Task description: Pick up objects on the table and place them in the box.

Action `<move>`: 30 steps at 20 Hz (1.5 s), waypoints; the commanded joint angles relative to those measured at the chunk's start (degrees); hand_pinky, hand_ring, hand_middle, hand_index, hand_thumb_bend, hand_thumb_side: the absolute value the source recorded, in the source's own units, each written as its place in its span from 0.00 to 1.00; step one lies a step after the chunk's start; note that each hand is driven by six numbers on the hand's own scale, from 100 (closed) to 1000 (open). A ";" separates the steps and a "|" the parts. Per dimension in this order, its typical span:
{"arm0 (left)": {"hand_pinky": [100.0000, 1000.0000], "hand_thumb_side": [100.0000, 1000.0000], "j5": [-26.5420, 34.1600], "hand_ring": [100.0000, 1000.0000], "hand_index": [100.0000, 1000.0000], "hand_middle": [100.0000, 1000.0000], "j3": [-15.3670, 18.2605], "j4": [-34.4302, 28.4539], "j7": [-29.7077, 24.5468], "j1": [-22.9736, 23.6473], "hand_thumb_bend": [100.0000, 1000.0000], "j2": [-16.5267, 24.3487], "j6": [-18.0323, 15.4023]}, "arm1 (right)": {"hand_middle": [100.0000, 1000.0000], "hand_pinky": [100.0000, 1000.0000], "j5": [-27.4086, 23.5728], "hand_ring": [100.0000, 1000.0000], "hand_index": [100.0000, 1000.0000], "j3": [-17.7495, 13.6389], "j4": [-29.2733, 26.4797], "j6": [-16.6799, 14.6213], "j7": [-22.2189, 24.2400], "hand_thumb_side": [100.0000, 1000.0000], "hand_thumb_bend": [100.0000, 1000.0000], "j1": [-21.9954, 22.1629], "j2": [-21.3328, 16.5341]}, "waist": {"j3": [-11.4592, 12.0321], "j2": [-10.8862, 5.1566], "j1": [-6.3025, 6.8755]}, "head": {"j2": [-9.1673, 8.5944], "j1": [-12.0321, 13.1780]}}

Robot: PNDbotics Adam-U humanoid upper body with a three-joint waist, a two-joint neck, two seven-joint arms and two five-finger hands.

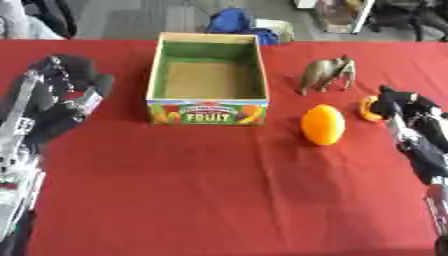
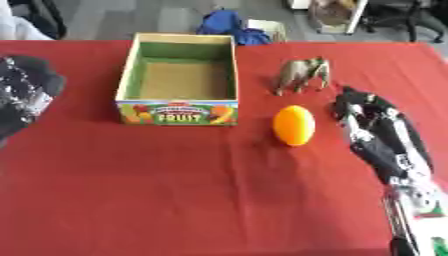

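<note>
Left eye view: 1 orange egg-shaped fruit (image 1: pixel 322 124) lies on the red surface (image 1: pixel 219 190), in front of and to the right of the box (image 1: pixel 207 78) and well apart from it. Just to the fruit's right, the right robot hand (image 1: pixel 401 102) is raised well above the surface, its dark fingers bent downward over a small orange object (image 1: pixel 368 108) that peeks out at the hand's left edge. Whether the fingers actually close round that object cannot be told; in the right eye view it is hidden entirely behind the hand. The fruit itself lies free, near the hand but not touching it.

Behind the fruit, 1 brown toy animal (image 1: pixel 327 74) stands upright on its legs, level with the box's middle and apart from its right wall; its kind is hard to make out.

The 1 box is an open cardboard carton with green inner walls and a brown floor, and its front panel reads "FRUIT" among printed pictures. Nothing shows inside it.

The left robot hand (image 1: pixel 70 92) hangs at the left side of the surface, beside the box and apart from it, its fingers loosely bent and holding nothing.

Counted: 1 box, 1 fruit, 1 toy animal, 1 small orange object, 2 robot hands.
</note>
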 commanded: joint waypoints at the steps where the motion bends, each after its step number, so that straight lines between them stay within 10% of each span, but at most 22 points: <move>1: 0.58 0.30 0.24 0.58 0.63 0.50 0.59 -1.16 0.07 -0.93 0.49 0.65 -0.04 | 0.54 0.81 -0.04 1.00 0.65 -0.28 -1.18 0.14 -0.08 0.26 0.00 -0.54 -0.62 | 0.08 -0.94 0.09 | -0.07 -0.10; 16: 0.58 0.30 0.24 0.58 0.63 0.50 0.53 -1.17 0.03 -0.91 0.49 0.73 -0.01 | 0.55 0.82 0.95 1.00 0.72 -0.36 -0.65 -0.37 0.71 0.24 0.00 -1.44 -2.88 | 0.19 -1.02 0.05 | -0.01 -0.24; 30: 0.58 0.30 0.26 0.58 0.63 0.50 -0.03 -0.93 -0.57 -0.61 0.49 1.13 0.00 | 0.64 0.87 4.64 1.00 0.82 2.12 10.21 -11.73 4.67 0.02 0.00 -14.03 -23.38 | 0.31 -1.69 -0.46 | 0.44 -0.35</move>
